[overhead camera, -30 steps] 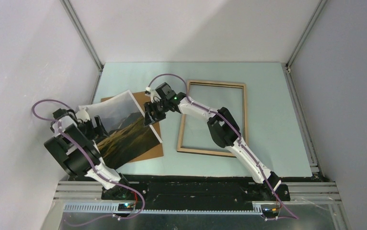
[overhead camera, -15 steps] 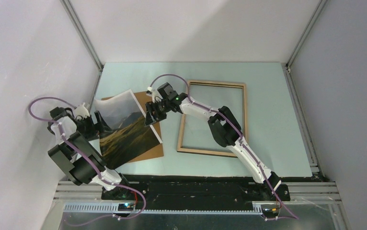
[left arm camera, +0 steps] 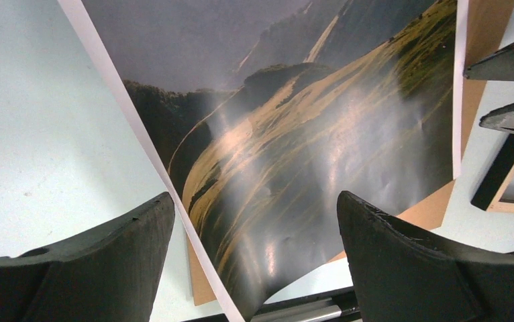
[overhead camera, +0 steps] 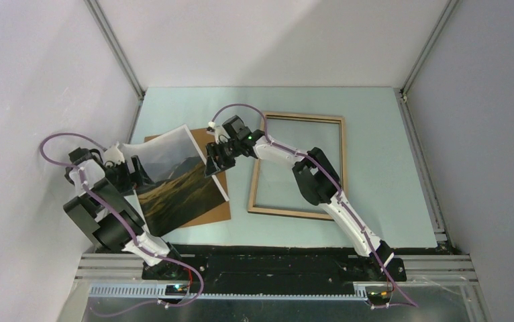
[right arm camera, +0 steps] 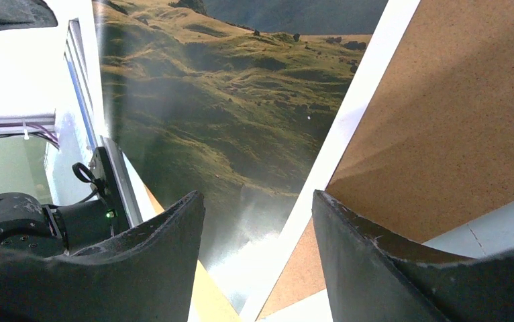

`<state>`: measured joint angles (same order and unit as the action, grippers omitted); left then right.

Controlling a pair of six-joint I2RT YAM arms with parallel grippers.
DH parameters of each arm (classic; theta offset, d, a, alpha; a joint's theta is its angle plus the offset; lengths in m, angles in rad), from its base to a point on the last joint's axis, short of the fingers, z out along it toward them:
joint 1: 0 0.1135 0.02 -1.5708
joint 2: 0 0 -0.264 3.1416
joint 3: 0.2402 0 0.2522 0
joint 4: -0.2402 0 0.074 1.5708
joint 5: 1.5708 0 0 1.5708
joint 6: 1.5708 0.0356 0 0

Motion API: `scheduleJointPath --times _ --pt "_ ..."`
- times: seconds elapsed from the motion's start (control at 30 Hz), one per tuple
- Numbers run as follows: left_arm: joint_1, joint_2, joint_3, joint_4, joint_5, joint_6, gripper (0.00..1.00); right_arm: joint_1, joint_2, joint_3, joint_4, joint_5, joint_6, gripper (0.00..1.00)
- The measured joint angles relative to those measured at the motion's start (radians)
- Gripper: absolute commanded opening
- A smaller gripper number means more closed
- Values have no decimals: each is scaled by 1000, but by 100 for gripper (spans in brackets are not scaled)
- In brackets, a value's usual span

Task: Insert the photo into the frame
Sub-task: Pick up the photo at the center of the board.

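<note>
Left wrist shows left pincer (left arm camera: 255, 201) wide astride the photo (left arm camera: 348, 114); right pincer (right arm camera: 258, 196) likewise parted.

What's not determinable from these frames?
- Top view: the left arm covers the photo's left edge; contact with the left end effector unclear.
- Top view: the photo covers most of the backing panel.
- Top view: the right arm crosses the frame.
- Wrist views: photo cropped by image edges.
</note>
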<state>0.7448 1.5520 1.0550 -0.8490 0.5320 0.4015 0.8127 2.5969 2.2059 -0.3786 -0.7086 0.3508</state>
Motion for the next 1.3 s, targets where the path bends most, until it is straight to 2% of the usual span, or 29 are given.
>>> scheduleJointPath --times 0.3,0.67,1.3 --pt "0 36 -6 27 4 10 93 0 -20 -32 2 0 -12 65" --pt "0 -11 -123 138 -31 0 89 -2 -41 -68 2 1 -13 64" --pt "0 -131 -150 157 55 4 58 -10 -61 -98 2 6 -29 63"
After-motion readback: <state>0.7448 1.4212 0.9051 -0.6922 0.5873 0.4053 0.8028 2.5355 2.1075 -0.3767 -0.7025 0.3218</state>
